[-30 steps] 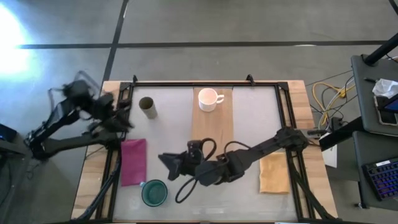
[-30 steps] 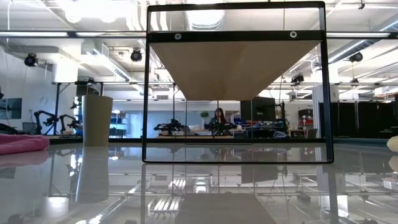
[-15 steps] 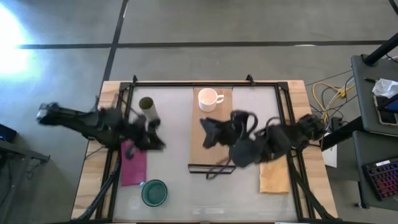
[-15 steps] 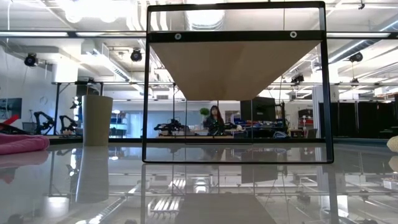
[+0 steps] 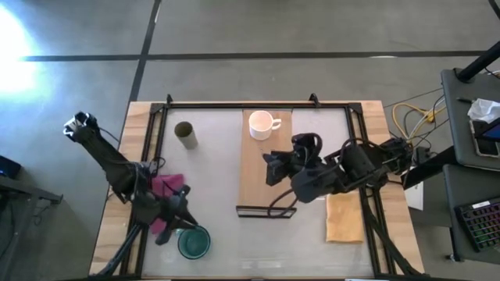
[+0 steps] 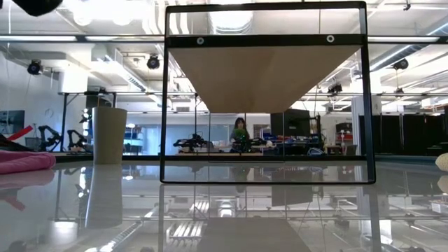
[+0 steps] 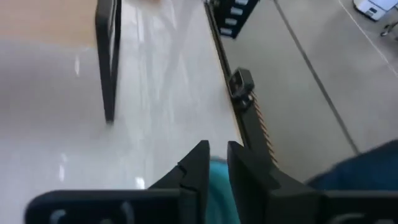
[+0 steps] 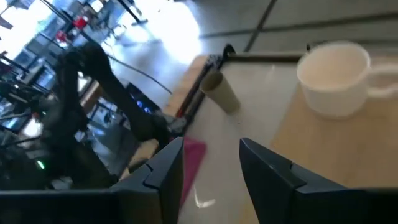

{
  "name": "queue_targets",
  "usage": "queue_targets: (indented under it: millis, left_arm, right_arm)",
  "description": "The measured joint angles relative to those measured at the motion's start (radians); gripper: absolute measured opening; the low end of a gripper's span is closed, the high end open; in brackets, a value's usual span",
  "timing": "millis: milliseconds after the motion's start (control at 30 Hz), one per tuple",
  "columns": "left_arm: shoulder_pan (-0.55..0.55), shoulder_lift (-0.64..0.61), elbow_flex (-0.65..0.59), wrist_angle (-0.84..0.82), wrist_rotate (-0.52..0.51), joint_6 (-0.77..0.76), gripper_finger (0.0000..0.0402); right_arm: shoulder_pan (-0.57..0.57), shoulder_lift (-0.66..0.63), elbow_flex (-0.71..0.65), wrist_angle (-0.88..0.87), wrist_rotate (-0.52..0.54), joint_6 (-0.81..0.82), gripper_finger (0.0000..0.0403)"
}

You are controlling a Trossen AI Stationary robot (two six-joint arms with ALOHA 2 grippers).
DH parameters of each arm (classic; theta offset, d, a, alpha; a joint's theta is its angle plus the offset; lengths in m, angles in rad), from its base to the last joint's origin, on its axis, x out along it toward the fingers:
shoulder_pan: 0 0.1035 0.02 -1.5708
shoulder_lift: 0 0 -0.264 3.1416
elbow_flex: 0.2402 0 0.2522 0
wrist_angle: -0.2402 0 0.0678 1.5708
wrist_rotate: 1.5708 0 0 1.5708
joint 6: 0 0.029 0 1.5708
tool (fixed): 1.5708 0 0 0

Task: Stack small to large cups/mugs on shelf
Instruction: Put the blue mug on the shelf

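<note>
The white mug (image 5: 263, 124) stands upright on the far end of the light-wood shelf (image 5: 266, 176), also seen as the mug (image 8: 336, 78) in the right wrist view. The olive cup (image 5: 185, 134) stands on the table at far left, also the cup (image 6: 108, 135). The teal mug (image 5: 194, 242) sits near the near edge. My left gripper (image 5: 176, 219) hovers just beside and above it, fingers a narrow gap apart (image 7: 217, 160), teal showing below. My right gripper (image 5: 270, 166) hangs open (image 8: 211, 155) over the shelf's middle, pointing left, past the white mug.
A pink cloth (image 5: 167, 191) lies under the left arm, left of the shelf. An orange-yellow cloth (image 5: 344, 217) lies right of the shelf. The shelf plank rests on a black frame (image 6: 266, 180). Black rails edge the table (image 5: 258, 104).
My left arm has swung from the far-left side, past the olive cup, toward the near edge and now ends over the teal mug. My right gripper has moved from the near-left of the shelf toward the far and right, over the plank. No cup has moved.
</note>
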Motion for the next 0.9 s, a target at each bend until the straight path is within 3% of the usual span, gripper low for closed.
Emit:
queue_targets:
  millis: [200,367,600,900]
  left_arm:
    - [-0.017,0.010,0.043,-0.154,0.105,-0.102,0.0098]
    - [-0.030,0.064,0.035,-0.225,0.108,-0.202,0.0133]
    - [-0.030,0.178,0.037,-0.255,0.064,-0.167,0.0146]
    - [-0.021,0.261,0.061,-0.252,0.044,-0.018,0.0147]
  right_arm:
    - [0.017,0.002,-0.031,-0.023,-0.043,0.032,0.0152]
    - [0.039,-0.001,-0.051,-0.077,-0.063,0.115,0.0152]
    - [0.073,-0.003,-0.052,-0.138,-0.060,0.179,0.0152]
    - [0.083,-0.004,-0.052,-0.146,-0.055,0.179,0.0152]
